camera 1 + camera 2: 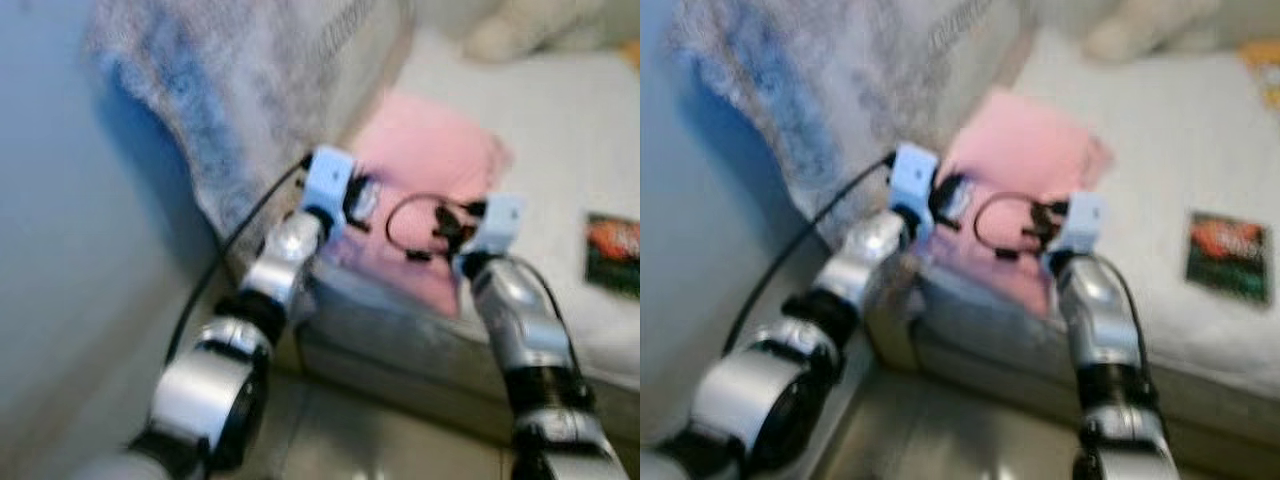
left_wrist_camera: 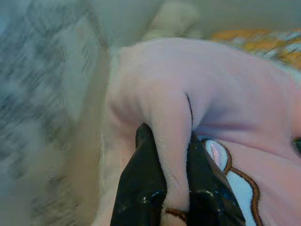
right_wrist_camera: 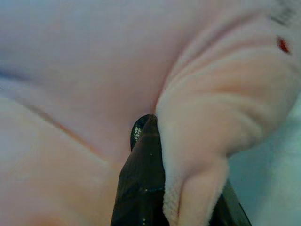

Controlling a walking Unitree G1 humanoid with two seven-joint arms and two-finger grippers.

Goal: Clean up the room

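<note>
On sofa [image 1: 560,150], left gripper [image 2: 175,188], right gripper [image 3: 169,188] pinching pink pillow [image 1: 430,150]

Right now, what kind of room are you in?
Probably a living room or bedroom: a pale couch or bed with a grey throw draped over its end, and a pink pillow lying on it, pinched by the left end effector and right end effector.

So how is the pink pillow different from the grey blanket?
The pink pillow is pink with embroidery and lies on the couch seat; the grey blanket is mottled grey and hangs over the couch arm. The pink pillow is pinched by the left gripper and right gripper; the grey blanket is not held. The grey blanket looks larger. Both look soft.
</note>
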